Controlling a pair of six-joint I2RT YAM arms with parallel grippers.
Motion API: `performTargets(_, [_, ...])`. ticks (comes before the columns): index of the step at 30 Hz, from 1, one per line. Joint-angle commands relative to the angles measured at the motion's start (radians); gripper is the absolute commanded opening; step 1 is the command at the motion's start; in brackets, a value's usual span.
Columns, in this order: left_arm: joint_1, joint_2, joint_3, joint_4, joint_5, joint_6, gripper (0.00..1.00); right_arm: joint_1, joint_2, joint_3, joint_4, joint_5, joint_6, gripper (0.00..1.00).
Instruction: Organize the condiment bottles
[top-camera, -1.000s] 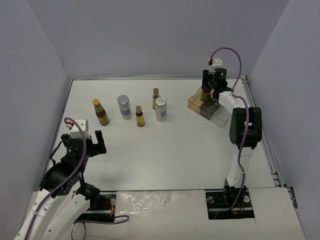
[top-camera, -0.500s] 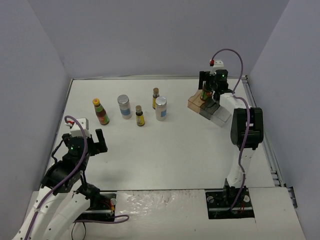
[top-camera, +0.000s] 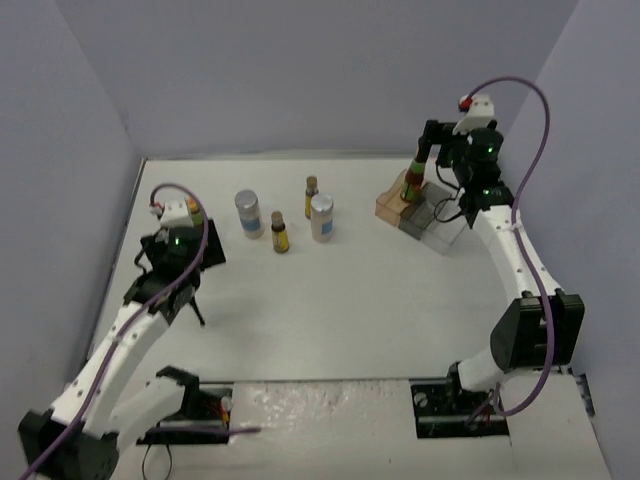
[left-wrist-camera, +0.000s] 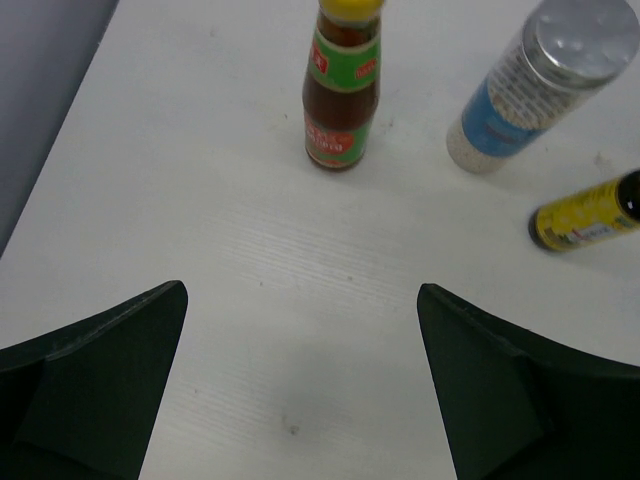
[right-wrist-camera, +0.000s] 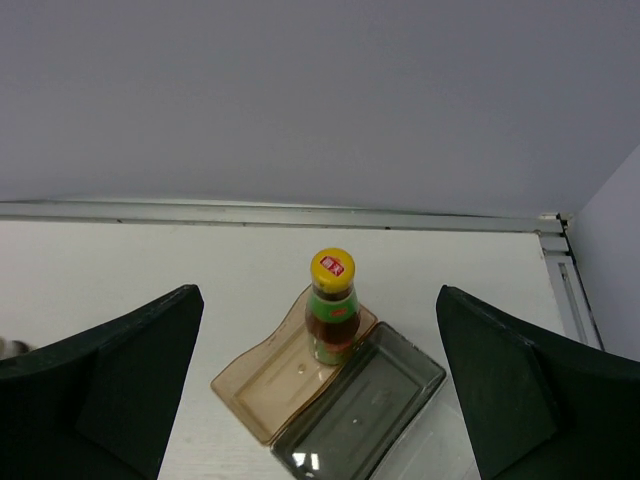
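Dark red bottle stands upright in the orange-tinted compartment of the tray; one of six is placed. Well left of the tray, five stand loose on the desk: second red bottle, far white jar, near white jar, front brown bottle, rear brown bottle. Right tool hangs above the tray, wide open, empty. Left tool, equally open and empty, faces the second red bottle, apparently next; nothing blocks it.

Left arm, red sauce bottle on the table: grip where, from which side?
I'd grip the red bottle on its wide labelled body, below the narrow neck. It stands upright, so bring the open left tool in from the near side; the white jar stands clear.
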Motion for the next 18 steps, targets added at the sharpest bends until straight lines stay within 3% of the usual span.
performTargets(1, [0.127,0.134,0.074,0.279,0.030,0.050,0.97,0.019,-0.181,-0.112,0.006,-0.035,0.105,1.00])
performTargets(5, [0.193,0.257,0.100,0.423,0.019,0.124,0.97,0.023,-0.285,-0.185,0.017,-0.122,0.162,1.00])
performTargets(11, [0.195,0.421,0.165,0.608,0.060,0.218,0.97,0.034,-0.395,-0.256,0.026,-0.184,0.190,1.00])
performTargets(18, [0.209,0.563,0.237,0.677,0.082,0.286,0.94,0.045,-0.472,-0.306,0.017,-0.224,0.166,1.00])
